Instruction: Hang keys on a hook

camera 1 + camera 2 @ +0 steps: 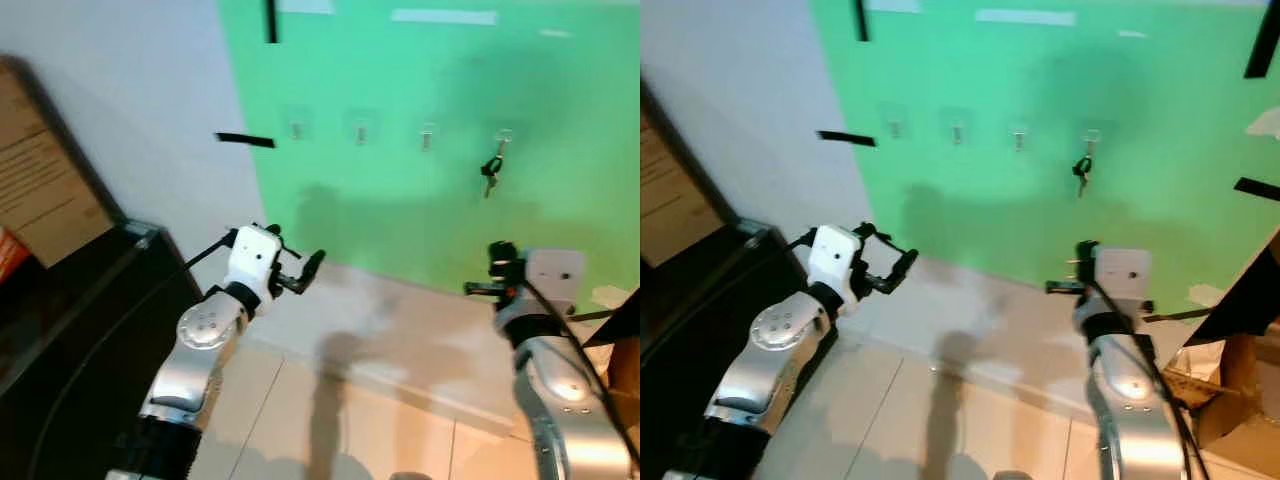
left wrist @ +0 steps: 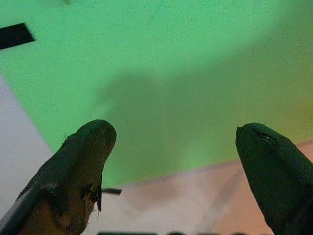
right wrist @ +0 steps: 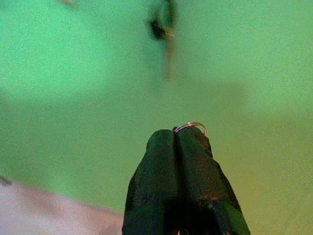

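A bunch of keys [image 1: 492,172] hung from the rightmost hook [image 1: 503,137] in a row of 4 small hooks on the green wall [image 1: 400,190]. The right gripper [image 1: 497,262] stood below that hook and apart from the hanging keys, pointing level toward the wall. In the right wrist view the hanging keys [image 3: 164,29] appeared blurred, above and beyond the gripper's tips.

The other 3 hooks [image 1: 360,131] ran to the left of the keyed hook, all bare. Black tape strips [image 1: 245,140] marked the wall near the edge of the green area, left of the hooks. A dark cabinet [image 1: 90,330] stood against the white wall far to the left of the hooks, and a cardboard box [image 1: 1230,390] sat on the floor below and to the right of them. Nothing lay between the right gripper and the keyed hook.

The right gripper's fingers [image 3: 190,171] were pressed together, and a thin metal ring [image 3: 190,126] projected at their tips; what hung from the ring could not be told. The left gripper [image 1: 300,270] was raised below the leftmost hook, its fingers [image 2: 83,156] spread wide and holding nothing.
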### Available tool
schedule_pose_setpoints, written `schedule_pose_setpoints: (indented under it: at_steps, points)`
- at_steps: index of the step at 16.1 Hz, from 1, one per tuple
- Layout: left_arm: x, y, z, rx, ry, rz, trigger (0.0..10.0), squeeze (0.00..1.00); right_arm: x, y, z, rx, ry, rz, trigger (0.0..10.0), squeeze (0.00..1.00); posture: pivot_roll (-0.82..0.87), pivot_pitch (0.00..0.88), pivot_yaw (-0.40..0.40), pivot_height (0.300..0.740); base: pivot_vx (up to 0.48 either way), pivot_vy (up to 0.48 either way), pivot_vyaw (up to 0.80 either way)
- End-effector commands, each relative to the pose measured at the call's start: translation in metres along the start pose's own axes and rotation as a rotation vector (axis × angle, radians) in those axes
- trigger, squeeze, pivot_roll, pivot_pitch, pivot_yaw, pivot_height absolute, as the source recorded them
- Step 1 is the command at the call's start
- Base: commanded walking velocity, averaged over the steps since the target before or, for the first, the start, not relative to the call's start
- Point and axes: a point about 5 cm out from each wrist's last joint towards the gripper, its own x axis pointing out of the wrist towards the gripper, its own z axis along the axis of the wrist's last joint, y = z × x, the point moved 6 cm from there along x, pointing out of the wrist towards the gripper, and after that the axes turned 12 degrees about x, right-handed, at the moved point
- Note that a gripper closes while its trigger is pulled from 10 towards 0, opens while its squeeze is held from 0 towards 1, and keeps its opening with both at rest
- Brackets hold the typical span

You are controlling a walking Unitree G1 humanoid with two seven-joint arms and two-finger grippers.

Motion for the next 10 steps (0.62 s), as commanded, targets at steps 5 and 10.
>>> schedule_pose_setpoints:
  at_steps: [5,10]
  points:
    - [-0.002,0.009,-0.004,0.008,0.01,0.013,10.0,0.09,0.004,0.016,0.01,-0.051,-0.044,0.073,10.0,0.0,-0.14,0.0,0.091,0.74,0.285,0.0,0.16]
    - [-0.005,-0.003,0.003,0.0,-0.03,-0.078,10.0,0.07,0.001,0.019,0.02,0.013,-0.074,0.131,10.0,0.0,-0.14,0.0,0.088,0.74,0.161,0.0,0.16]
